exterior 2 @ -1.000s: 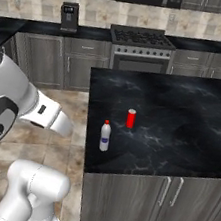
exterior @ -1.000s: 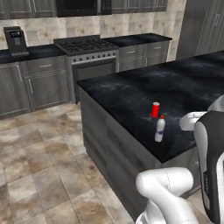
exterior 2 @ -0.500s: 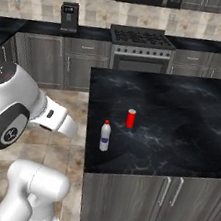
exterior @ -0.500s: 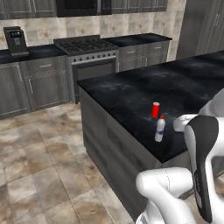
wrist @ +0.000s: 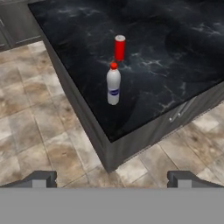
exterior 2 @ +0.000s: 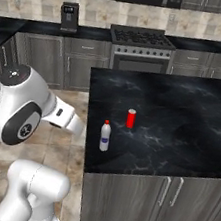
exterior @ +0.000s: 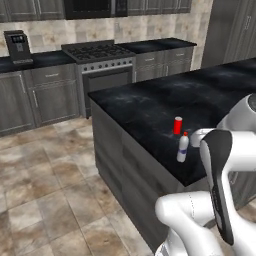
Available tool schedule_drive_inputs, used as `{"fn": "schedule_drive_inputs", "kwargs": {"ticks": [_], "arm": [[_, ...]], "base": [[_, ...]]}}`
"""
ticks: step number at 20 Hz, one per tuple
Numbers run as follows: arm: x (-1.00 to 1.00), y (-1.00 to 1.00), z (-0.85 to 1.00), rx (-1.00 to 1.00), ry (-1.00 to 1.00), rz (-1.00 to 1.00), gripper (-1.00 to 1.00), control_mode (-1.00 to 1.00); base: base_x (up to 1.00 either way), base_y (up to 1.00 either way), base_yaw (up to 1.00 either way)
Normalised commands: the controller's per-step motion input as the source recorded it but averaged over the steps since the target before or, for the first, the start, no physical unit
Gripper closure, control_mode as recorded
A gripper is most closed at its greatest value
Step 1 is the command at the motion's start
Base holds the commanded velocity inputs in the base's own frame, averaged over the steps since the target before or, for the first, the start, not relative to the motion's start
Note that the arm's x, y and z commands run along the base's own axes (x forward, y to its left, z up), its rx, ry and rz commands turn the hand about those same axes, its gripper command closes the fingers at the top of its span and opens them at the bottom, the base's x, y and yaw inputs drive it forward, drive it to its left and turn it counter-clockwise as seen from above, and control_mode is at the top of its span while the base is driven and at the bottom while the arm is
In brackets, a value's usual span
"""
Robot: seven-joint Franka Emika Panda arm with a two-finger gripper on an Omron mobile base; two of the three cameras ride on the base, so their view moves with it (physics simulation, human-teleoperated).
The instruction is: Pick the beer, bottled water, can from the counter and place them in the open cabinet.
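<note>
Near the counter (exterior 2: 180, 128) corner: bottled water (exterior 2: 105, 136) and can (exterior 2: 130, 118) upright.
Hand (wrist: 111, 178) fingers wide apart, holding nothing.

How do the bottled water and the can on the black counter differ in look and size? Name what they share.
The bottled water is white with a red cap; the can is red with a silvery top. The bottle stands taller and sits nearer the counter's corner. Both stand upright, apart, untouched.

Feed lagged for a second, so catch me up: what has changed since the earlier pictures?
Only the arm swung: its upper links shifted in both base views. Nothing was grasped or released; the end effector stays open. The bottled water and can stand unmoved on the counter.
</note>
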Motion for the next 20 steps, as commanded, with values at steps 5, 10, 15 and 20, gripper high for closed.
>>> {"fn": "schedule_drive_inputs", "kwargs": {"ticks": [5,10,15,20], "arm": [[0.32,-0.05,-0.35,-0.01,0.00,-0.02,-1.00,-1.00],[0.36,-0.09,-0.29,-0.02,-0.01,-0.01,-1.00,-1.00],[0.30,-0.12,-0.27,0.00,0.00,0.00,-1.00,-1.00],[0.21,-0.05,-0.24,0.00,0.00,0.00,-1.00,-1.00]], "base": [[0.00,0.00,0.00],[0.00,0.00,0.00],[0.00,0.00,0.00],[0.00,0.00,0.00]]}}
